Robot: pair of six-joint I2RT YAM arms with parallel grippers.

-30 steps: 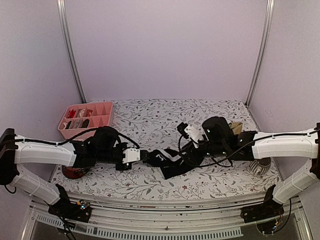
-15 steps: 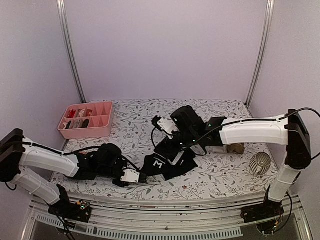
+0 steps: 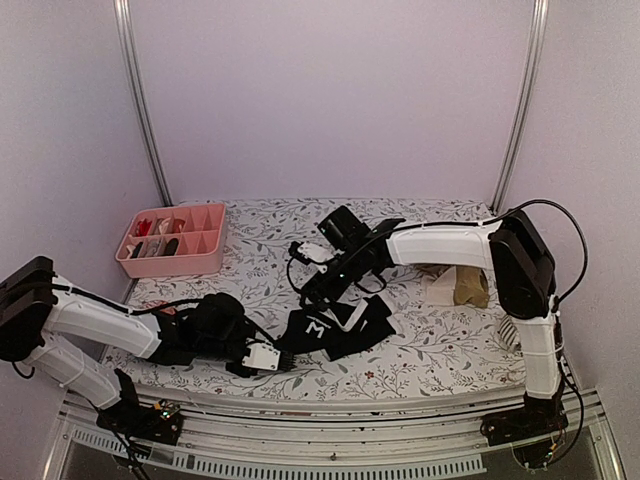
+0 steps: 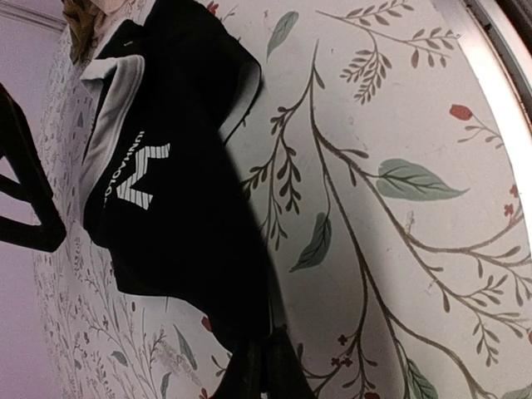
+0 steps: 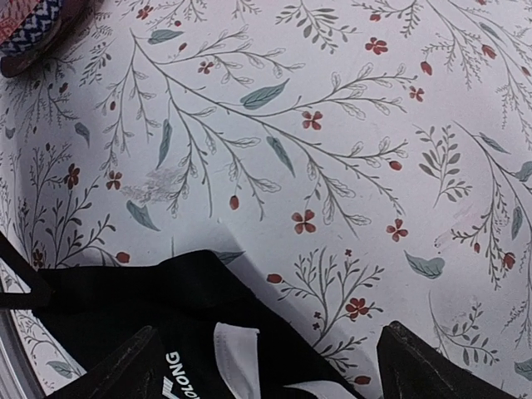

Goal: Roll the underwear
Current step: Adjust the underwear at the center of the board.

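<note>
Left gripper (image 3: 272, 357) sits low at the near-left of the floral table (image 3: 440, 350), its jaws pinched together on the near-left edge of the black underwear (image 3: 335, 330). In the left wrist view the dark cloth narrows right down into the closed fingertips (image 4: 264, 372). From that pinch the garment lies spread over the table toward the right and back, white lettering facing up. Right gripper (image 3: 308, 268) hovers over the garment's far-left edge, fingers (image 5: 125, 366) spread wide and gripping nothing (the black cloth shows beneath and between them). Tan underwear (image 3: 470, 285) lies bunched well off to the right, and a pink tray (image 3: 205, 262) stands at the far left
</note>
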